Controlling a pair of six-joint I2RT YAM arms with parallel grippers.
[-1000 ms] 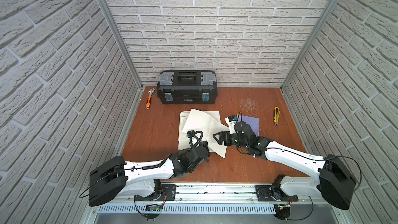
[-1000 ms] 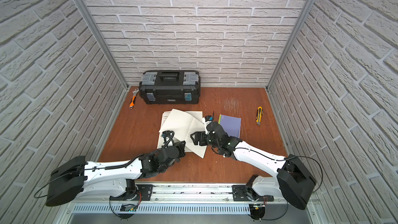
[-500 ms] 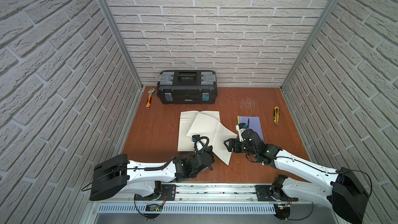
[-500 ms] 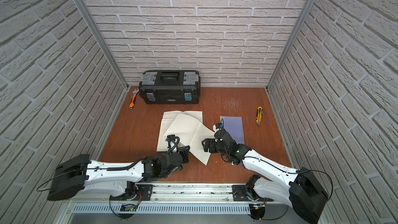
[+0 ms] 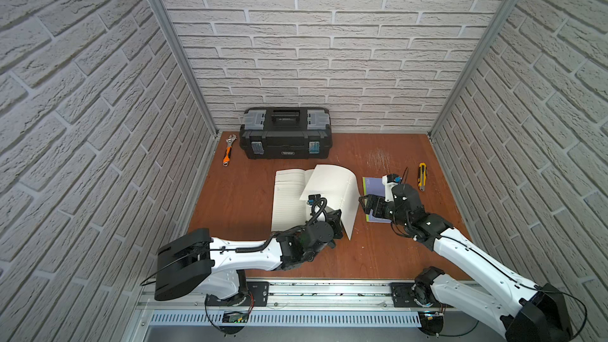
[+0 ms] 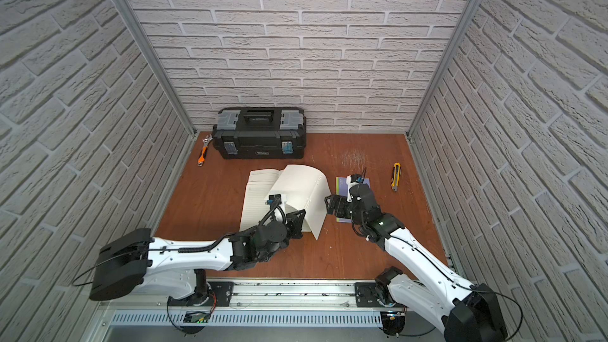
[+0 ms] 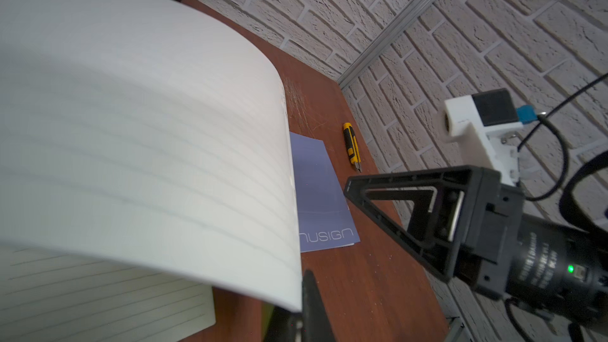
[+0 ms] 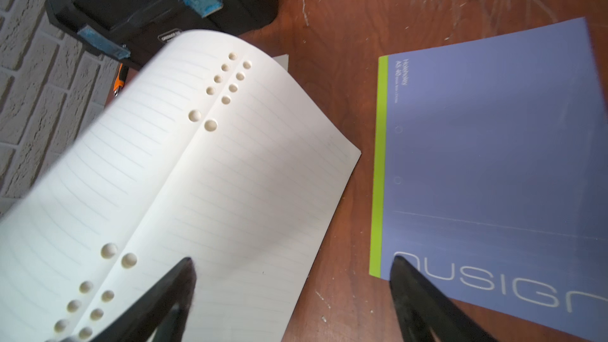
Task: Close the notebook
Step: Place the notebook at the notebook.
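Notebook (image 5: 330,189) page edge pinched in left jaws; right jaws spread, just beside.

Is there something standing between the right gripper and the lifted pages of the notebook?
Nothing visible does. The right gripper is open and close beside the lifted pages, with no object in the gap. The purple cover lies flat below the gripper, not in the way.
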